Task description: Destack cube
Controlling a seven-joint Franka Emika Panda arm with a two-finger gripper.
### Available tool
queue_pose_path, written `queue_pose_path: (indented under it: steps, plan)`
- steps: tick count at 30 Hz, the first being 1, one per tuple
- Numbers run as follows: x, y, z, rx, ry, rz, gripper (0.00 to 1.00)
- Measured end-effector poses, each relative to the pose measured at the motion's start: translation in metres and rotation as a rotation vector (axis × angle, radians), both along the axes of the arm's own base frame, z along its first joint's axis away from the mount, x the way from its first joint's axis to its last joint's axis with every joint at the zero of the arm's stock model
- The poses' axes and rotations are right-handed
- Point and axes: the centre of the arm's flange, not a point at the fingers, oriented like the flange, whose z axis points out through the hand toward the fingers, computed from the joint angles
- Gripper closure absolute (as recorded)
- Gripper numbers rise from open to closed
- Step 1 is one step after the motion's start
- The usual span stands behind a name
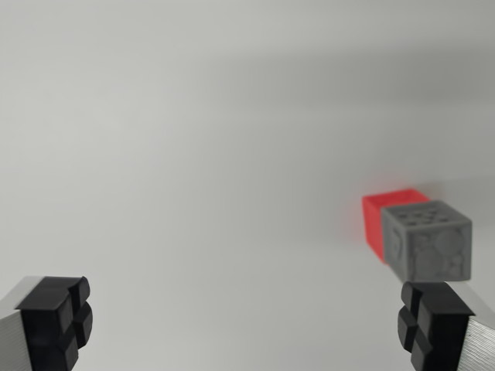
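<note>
The jaws of the gripper (246,325) are seen spread wide apart, one black padded fingertip (56,318) at the bottom of the wrist view's left and the other (431,321) at the bottom of the wrist view's right. Nothing is held between them; the gap is filled only by bare table (216,154). Both fingers are cut off by the lower frame edge, so only the pads and a bit of silver body are shown.

Two cubes are counted. One grey cube (428,240), with round dimpled marks on its faces, is placed just above the right-hand fingertip in the picture; whether the pad touches it cannot be told. One red cube (381,216) is seen directly under the grey one and is largely hidden by it, with only parts of its sides showing. The cubes appear to be stacked on the table, the grey one on top of the red one.

The table is plain light grey, and the far part is blurred with a soft shadow band across it.
</note>
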Motion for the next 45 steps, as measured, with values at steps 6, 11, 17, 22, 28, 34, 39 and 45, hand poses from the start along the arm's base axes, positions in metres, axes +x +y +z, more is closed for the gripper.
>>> queue_pose_path:
  steps: [6,11,17,22,28,34,39,45]
  plan:
    - [-0.006,-0.011,-0.01,0.002,0.002,0.011,0.0]
    - [-0.012,-0.022,-0.02,0.004,0.003,0.023,0.0]
    - [-0.021,-0.036,-0.031,0.007,0.005,0.038,0.0]
    - [-0.027,-0.048,-0.042,0.01,0.007,0.051,0.0]
    - [-0.036,-0.063,-0.057,0.014,0.01,0.067,0.0]
    - [-0.046,-0.081,-0.074,0.018,0.013,0.087,0.0]
    - [-0.053,-0.095,-0.087,0.022,0.015,0.101,0.0]
    - [-0.062,-0.11,-0.101,0.025,0.017,0.119,0.0]
